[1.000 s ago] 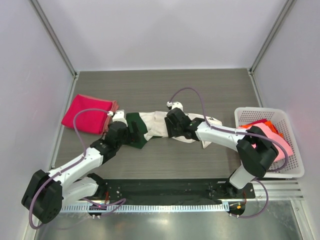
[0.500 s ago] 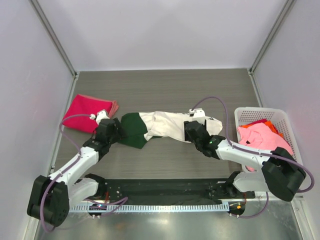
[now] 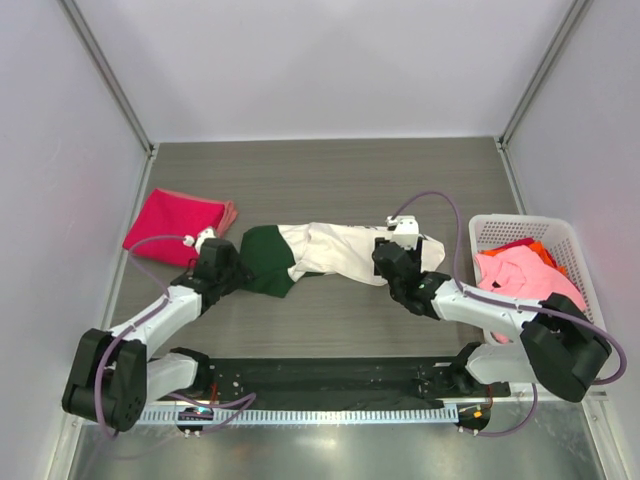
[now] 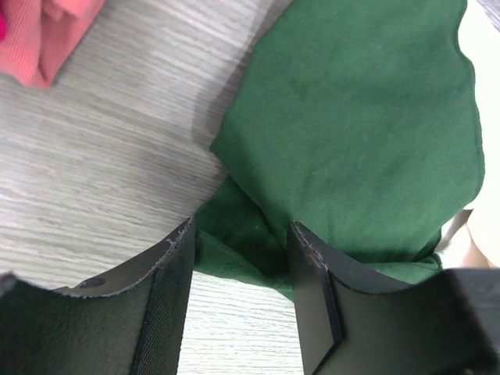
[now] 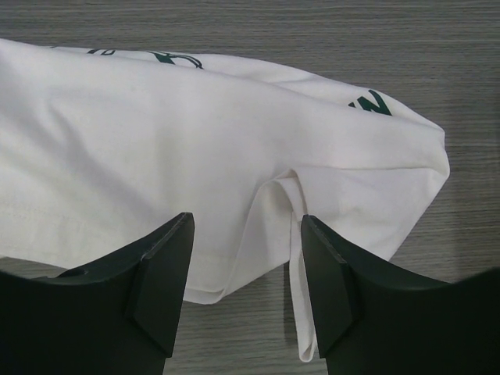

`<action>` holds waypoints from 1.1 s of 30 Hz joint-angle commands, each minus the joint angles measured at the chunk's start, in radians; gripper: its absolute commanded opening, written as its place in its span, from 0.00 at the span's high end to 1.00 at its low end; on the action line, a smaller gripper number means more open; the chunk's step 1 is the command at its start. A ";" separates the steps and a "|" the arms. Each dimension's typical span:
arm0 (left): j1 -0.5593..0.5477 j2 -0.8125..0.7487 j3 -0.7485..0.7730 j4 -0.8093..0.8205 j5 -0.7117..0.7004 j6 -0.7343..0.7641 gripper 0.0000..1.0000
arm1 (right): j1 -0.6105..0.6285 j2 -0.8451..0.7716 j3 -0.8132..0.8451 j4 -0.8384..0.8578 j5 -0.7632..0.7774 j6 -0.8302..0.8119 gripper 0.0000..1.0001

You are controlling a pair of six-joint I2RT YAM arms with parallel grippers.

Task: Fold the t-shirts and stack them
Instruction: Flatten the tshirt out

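the left tool (image 4: 238, 269) sits low over the desk (image 3: 330, 175) with its two fingers (image 4: 168, 308) spread. the near edge of the green sleeve (image 4: 351, 133) lies bunched in the gap between them, closer to the right finger. neither finger can be seen pressing on the cloth. ahead and to the right of this tool the sleeve spreads out fairly flat. ahead and to its left, with bare desk between, is a folded corner of the red shirt (image 4: 35, 31), apart from the sleeve.

the right tool (image 5: 246, 269) is also spread and straddles the near hem of the white shirt (image 5: 156, 141). a small raised fold of the hem stands in the gap, and a loose flap hangs down just inside the right finger. the shirt runs off past the left of this tool and ends in a rounded corner ahead and to its right. dark green lettering (image 5: 367, 101) shows along the shirt's far edge.

from above, the white shirt lies as one long rumpled band on the desk between the two tools, with the green sleeve at the left tool's end. the red shirt lies folded just beyond the left tool on its outer side. well to the right of the right tool, the pink shirt (image 3: 515, 272) lies heaped in the basket (image 3: 592, 310).
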 commanded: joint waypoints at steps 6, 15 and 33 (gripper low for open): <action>0.007 -0.065 0.014 -0.078 -0.074 -0.058 0.51 | -0.013 0.001 0.007 0.051 0.063 0.032 0.36; 0.007 -0.212 -0.030 -0.182 -0.169 -0.121 0.42 | -0.031 0.010 0.010 0.050 0.046 0.038 0.36; 0.005 0.021 0.043 -0.094 0.006 -0.210 1.00 | -0.060 -0.021 -0.005 0.045 0.017 0.050 0.36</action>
